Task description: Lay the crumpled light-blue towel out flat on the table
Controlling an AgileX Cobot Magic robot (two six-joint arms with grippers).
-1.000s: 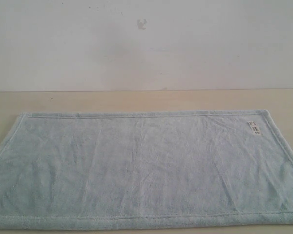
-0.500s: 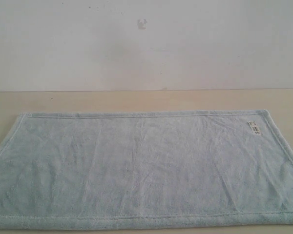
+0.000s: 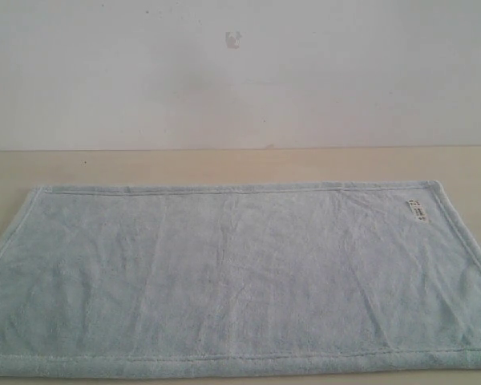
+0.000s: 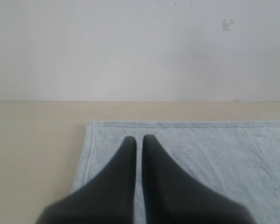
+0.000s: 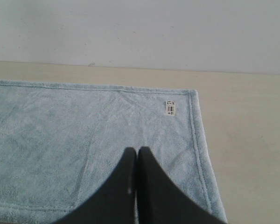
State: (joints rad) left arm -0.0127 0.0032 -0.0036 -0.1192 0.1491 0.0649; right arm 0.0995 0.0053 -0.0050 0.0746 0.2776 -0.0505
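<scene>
In the outside view neither claw shows, and the towel [image 3: 240,281] runs off the picture at the lower left and lower right, so its two near corners are cut away and its near hem sits right along the bottom edge. The print on the small white label [image 3: 418,209], near the towel's upper right corner, is too small to read, and a faint mark [image 3: 233,38] on the white wall [image 3: 321,88] is too blurred to identify. The towel lies opened out flat on the pale surface [image 3: 224,164], filling the lower half of that frame, with bare surface between its far hem and the wall. From the left wrist, the left claw [image 4: 139,138] is two dark fingers drawn almost together with only a thin slit between, gripping nothing, over the towel's end beside a far corner. From the right wrist, the right claw [image 5: 137,150] has its fingers pressed together, empty, over the towel short of the label; whether either claw touches the cloth cannot be told
</scene>
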